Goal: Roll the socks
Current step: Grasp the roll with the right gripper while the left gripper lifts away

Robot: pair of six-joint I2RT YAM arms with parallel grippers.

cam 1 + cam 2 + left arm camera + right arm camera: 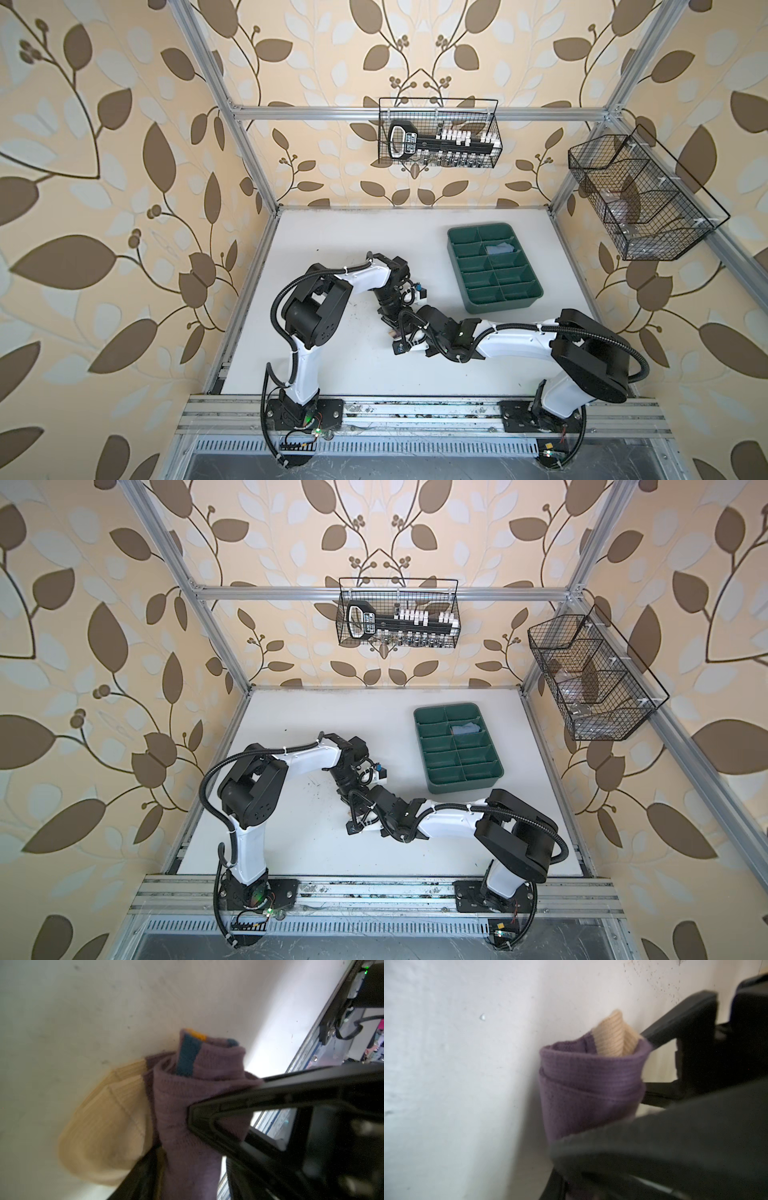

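Observation:
The purple sock (pixel 187 1095) is rolled into a bundle on the white table, with its tan toe (pixel 108 1126) sticking out and blue and orange stripes at one end. My left gripper (pixel 187 1178) straddles the roll with its jaws open; light shows between the sock and one finger. My right gripper (pixel 571 1167) is shut on the purple sock (pixel 587 1093), pinching the roll from the other side. In both top views the two grippers meet mid-table, hiding all but a scrap of sock (pixel 391 332). A grey-blue sock (pixel 500 248) lies in a compartment of the green tray (pixel 528 305).
The green divided tray (pixel 494 781) stands at the back right of the table. Two black wire baskets hang on the frame: one on the back wall (pixel 438 133) with tools, one on the right wall (pixel 640 199). An aluminium rail (pixel 415 411) runs along the front edge.

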